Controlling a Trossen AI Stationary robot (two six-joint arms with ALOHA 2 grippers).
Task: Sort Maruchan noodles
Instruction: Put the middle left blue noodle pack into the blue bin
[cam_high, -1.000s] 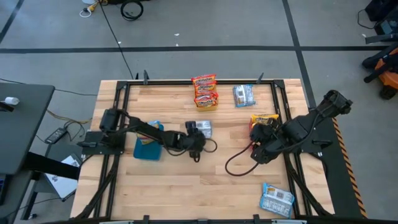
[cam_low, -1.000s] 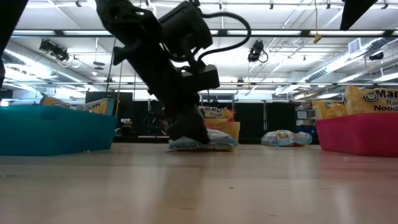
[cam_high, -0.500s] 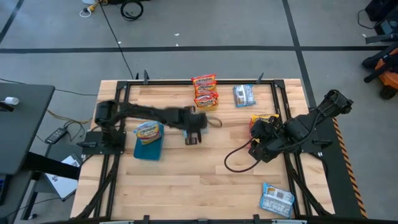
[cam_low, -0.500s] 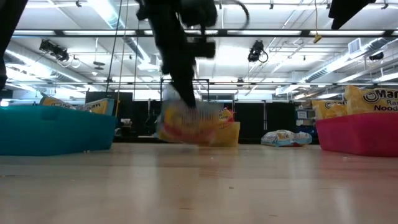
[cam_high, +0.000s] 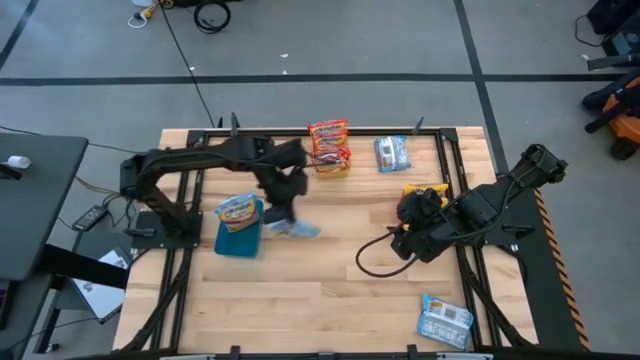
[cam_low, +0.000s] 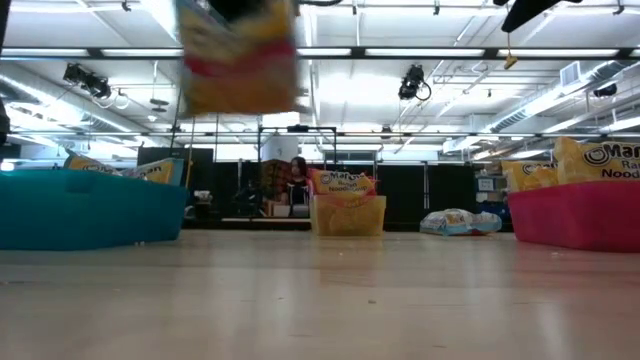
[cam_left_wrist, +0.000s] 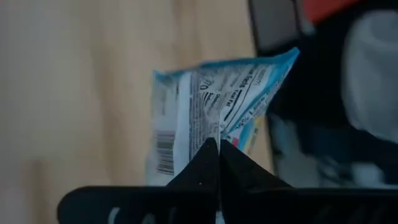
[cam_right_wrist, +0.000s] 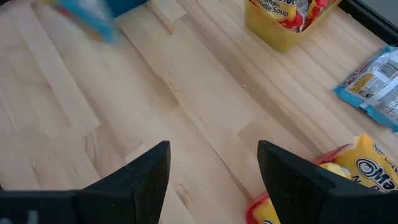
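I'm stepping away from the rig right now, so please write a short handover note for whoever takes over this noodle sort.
Left end effector: shut on a blue-and-white noodle packet, lifted beside the blue bin.
Right end effector: open, empty, waiting near the red bin at the table's right side.
Done: the blue bin holds one packet; the yellow bin and the red bin each hold packets.
Left: drop the held packet, then sort the loose blue-and-white packets at the far edge and near right corner.

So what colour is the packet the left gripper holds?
Blue-and-white packet; left wrist view shows it best.
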